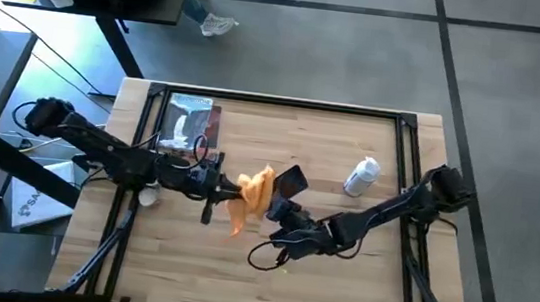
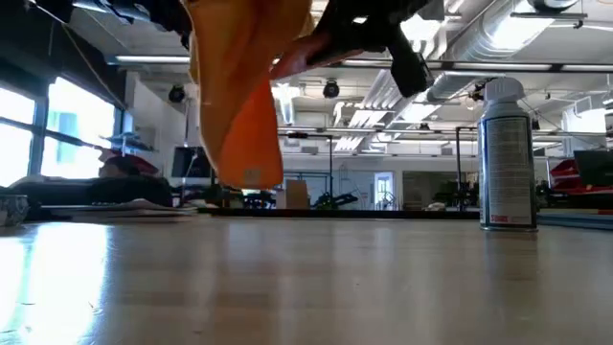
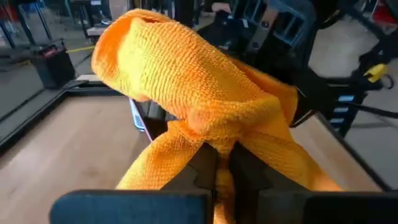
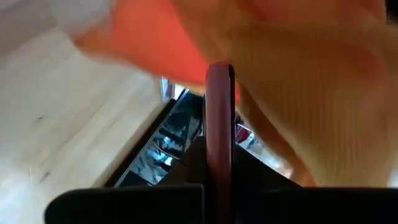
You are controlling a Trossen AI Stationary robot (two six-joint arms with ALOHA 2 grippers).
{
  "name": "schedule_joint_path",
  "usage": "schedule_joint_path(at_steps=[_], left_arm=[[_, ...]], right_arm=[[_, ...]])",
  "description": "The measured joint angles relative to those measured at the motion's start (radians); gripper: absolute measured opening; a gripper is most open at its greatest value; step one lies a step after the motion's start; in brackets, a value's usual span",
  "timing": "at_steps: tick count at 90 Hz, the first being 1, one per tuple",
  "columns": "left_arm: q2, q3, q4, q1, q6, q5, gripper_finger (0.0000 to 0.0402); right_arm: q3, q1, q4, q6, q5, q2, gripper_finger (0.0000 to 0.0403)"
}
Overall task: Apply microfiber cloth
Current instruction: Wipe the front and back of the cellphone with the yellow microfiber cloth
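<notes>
One cloth (image 1: 254,199), one phone (image 1: 289,182), one can (image 1: 361,176), one packet (image 1: 190,125).

Table (image 1: 358,271): both arms meet over its middle.
Left gripper (image 1: 229,189): left of centre, clamped on the microfiber cloth (image 1: 254,198), which hangs above the wood.
Phone (image 1: 290,182): just right of the cloth, touching it, held edge-on in the right gripper (image 1: 279,208).
Spray can (image 1: 361,176): right of the phone, well apart.
Packet (image 1: 190,125): far-left corner, behind the left arm.
</notes>
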Motion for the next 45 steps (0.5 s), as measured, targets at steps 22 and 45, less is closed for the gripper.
schedule_joint_path(at_steps=[22,45], left_arm=[[0.181,0.0,0.214,0.0,0.124,-0.038,0.0003],[0.306,0.048,0.373,-0.003,0.23,-0.035,0.0003]], right_arm=[[-0.002,-0.034,0.063,-0.013,0.002,-0.001,0.0],[-0.003,-0.043,0.063,0.001,-0.037,0.0,0.0]])
